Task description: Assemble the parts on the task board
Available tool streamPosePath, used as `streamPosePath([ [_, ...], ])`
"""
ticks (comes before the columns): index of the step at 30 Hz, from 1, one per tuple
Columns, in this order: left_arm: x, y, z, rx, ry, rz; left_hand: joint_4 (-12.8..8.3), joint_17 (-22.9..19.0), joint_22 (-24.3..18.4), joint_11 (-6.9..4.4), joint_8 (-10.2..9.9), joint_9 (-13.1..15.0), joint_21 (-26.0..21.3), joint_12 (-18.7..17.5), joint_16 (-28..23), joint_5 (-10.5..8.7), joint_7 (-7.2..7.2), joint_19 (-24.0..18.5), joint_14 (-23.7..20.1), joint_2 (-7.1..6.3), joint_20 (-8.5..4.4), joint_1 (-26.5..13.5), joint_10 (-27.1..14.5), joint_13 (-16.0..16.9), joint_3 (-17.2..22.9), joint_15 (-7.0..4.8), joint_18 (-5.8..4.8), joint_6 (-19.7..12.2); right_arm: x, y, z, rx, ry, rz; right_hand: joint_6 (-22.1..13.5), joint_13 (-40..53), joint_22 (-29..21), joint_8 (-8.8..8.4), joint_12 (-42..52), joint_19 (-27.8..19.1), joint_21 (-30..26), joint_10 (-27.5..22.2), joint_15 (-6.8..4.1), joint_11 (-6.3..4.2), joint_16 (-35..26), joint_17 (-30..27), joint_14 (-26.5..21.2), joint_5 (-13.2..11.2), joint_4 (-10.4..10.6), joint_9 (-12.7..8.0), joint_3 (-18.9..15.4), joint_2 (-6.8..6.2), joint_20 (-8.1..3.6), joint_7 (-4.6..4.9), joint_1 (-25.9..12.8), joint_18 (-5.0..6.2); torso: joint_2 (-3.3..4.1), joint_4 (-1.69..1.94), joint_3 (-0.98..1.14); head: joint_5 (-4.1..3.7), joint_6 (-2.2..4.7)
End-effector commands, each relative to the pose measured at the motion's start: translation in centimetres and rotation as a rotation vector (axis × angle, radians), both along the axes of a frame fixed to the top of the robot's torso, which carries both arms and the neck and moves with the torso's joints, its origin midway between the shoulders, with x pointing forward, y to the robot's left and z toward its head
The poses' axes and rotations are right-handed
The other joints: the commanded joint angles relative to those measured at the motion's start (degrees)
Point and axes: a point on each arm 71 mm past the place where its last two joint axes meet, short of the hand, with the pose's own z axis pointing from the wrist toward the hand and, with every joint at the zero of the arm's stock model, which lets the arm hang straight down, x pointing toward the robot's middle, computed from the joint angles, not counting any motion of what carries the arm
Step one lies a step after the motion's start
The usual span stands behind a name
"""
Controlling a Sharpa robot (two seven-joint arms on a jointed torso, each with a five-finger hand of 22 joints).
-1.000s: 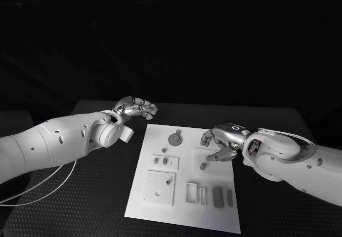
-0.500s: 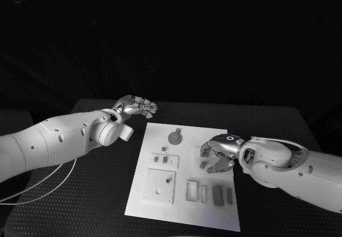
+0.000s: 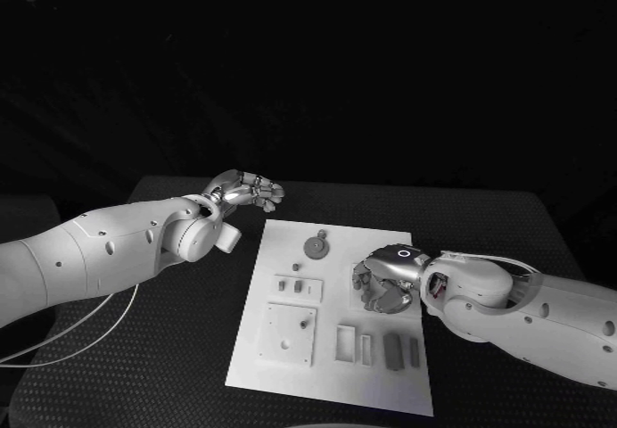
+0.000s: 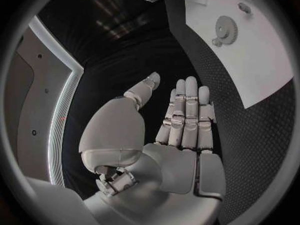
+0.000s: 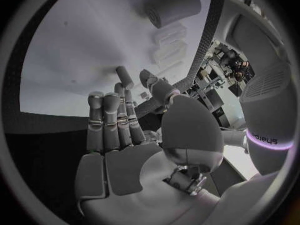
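Right hand (image 3: 386,283), fingers extended in our wrist view, has moved lower over the flat white rectangular task board (image 3: 290,357); left hand (image 3: 247,192) stays empty, fingers straight.

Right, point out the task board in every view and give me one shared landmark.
Head view: task board at centre, between the two arms.
Left wrist view: white corner beyond the fingertips.
Right wrist view: white surface beyond the fingers.
Shared landmark: the black table bordering it.

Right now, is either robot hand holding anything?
Left robot hand: nothing, fingers straight. Right robot hand is over the white task board; whether it holds a piece cannot be told.
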Motion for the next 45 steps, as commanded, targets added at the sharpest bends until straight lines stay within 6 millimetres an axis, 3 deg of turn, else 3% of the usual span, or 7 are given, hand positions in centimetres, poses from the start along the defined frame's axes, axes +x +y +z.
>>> streamPosePath([
  [1,-0.02,-0.17,0.10,-0.015,-0.002,-0.014,0.23,0.09,0.08,-0.06,0.05,-0.06,-0.21,-0.05,-0.29,-0.26,-0.13,-0.13,0.32,-0.30,0.20,-0.31,-0.29,-0.05,0.00,-0.05,-0.24,-0.34,-0.10,0.06,-0.13,-0.018,-0.020,0.023,2.62,0.67,0.70,1.43,1.83,0.67,0.45,2.96,-1.03,-0.91,0.36,-0.08,0.39,-0.44,-0.01,0.52,1.77,1.60,-0.28,0.57,1.68,2.68,-0.04,-0.04,-0.05,0.02,-0.09],
  [6,-0.04,-0.15,0.10,-0.015,-0.001,-0.015,0.26,0.12,0.10,-0.06,0.05,-0.07,-0.22,-0.05,-0.32,-0.26,-0.13,-0.12,0.33,-0.28,0.21,-0.34,-0.29,-0.05,-0.01,-0.05,-0.24,-0.35,-0.12,0.08,-0.18,-0.031,-0.030,0.027,4.20,0.83,0.74,1.94,2.50,1.09,0.73,4.35,-1.92,-1.61,0.30,-0.28,0.83,-0.32,-0.09,0.54,3.98,2.11,-0.49,0.30,1.76,2.68,-0.03,-0.09,0.00,0.06,-0.14],
  [18,-0.08,-0.16,0.09,-0.015,0.002,-0.016,0.32,0.19,0.12,-0.05,0.06,-0.09,-0.25,-0.06,-0.39,-0.26,-0.12,-0.12,0.32,-0.26,0.21,-0.39,-0.32,-0.06,-0.04,-0.04,-0.25,-0.38,-0.05,0.22,-0.24,-0.037,-0.047,0.031,5.09,0.72,0.70,1.99,2.54,1.20,0.82,4.58,-2.06,-1.74,0.17,-0.47,0.97,-0.32,-0.30,0.35,6.41,2.28,-0.70,-0.03,2.13,2.68,-0.02,-0.10,0.06,0.12,-0.29],
  [28,-0.09,-0.18,0.09,-0.015,0.002,-0.016,0.35,0.24,0.14,-0.04,0.06,-0.10,-0.27,-0.06,-0.44,-0.26,-0.11,-0.12,0.31,-0.24,0.21,-0.40,-0.34,-0.06,-0.05,-0.03,-0.25,-0.41,-0.16,0.57,-0.26,-0.035,-0.087,0.044,7.66,1.27,0.79,2.97,3.94,1.99,1.39,6.98,-3.02,-2.75,0.48,-0.47,1.78,-0.32,-0.32,0.65,10.53,4.99,-1.01,-1.00,4.34,2.68,-0.01,-0.08,0.03,0.00,-0.49],
  [37,-0.09,-0.20,0.09,-0.015,0.002,-0.017,0.37,0.29,0.16,-0.04,0.08,-0.11,-0.29,-0.06,-0.48,-0.26,-0.11,-0.11,0.32,-0.21,0.21,-0.41,-0.35,-0.06,-0.05,-0.03,-0.25,-0.42,-0.30,0.87,-0.07,-0.019,-0.118,0.050,8.82,1.81,0.76,3.58,4.87,3.18,2.09,8.14,-3.66,-3.38,0.70,-0.44,2.92,-0.33,-0.52,1.24,10.49,5.75,-1.69,-1.56,4.73,2.68,-0.03,-0.04,0.01,0.02,-0.69],
  [45,-0.11,-0.15,0.10,-0.015,0.001,-0.016,0.39,0.34,0.18,-0.04,0.09,-0.12,-0.31,-0.06,-0.52,-0.26,-0.11,-0.11,0.33,-0.20,0.21,-0.41,-0.35,-0.05,-0.06,-0.03,-0.25,-0.43,-0.44,0.95,0.00,-0.012,-0.118,0.055,9.04,1.98,0.70,3.74,5.11,3.52,2.24,8.43,-3.84,-3.56,0.68,-0.45,3.33,-0.33,-0.52,1.52,10.15,5.66,-1.94,-1.68,4.74,2.68,-0.03,-0.10,0.01,0.09,-0.81],
])
